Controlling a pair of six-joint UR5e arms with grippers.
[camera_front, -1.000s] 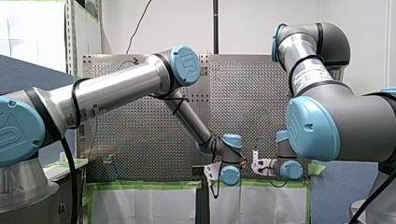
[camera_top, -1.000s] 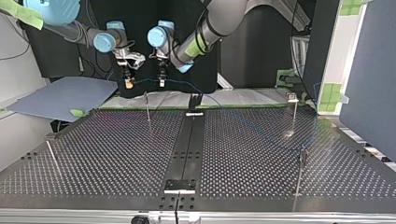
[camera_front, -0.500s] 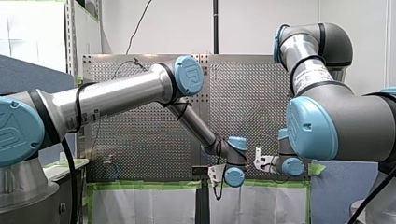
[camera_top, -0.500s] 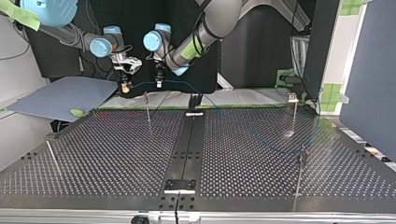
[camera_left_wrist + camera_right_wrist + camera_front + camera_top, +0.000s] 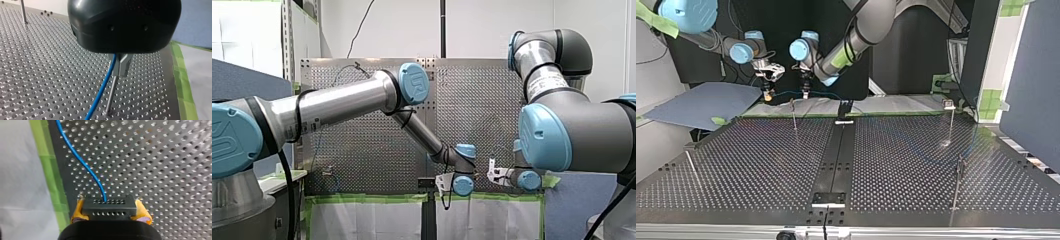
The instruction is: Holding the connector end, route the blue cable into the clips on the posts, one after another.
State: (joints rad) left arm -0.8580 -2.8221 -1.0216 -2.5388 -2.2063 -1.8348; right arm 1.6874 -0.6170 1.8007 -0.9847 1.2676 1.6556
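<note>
Two grippers sit at the table's (image 5: 916,165) far edge.

Top: right gripper (image 5: 767,94) and left gripper (image 5: 805,93) hold the cable (image 5: 786,92) stretched between them, just above a post (image 5: 794,114). Likely staged to drop it into that clip.

Front: fingers show small at the wrists, cable unreadable.

Left wrist: metal fingers (image 5: 123,65) pressed together on the cable as a guide, post right under them.

Right wrist: yellow pads (image 5: 143,211) pinch the connector (image 5: 109,208) with the cable running ahead. That anchors the end and gives tension.
</note>
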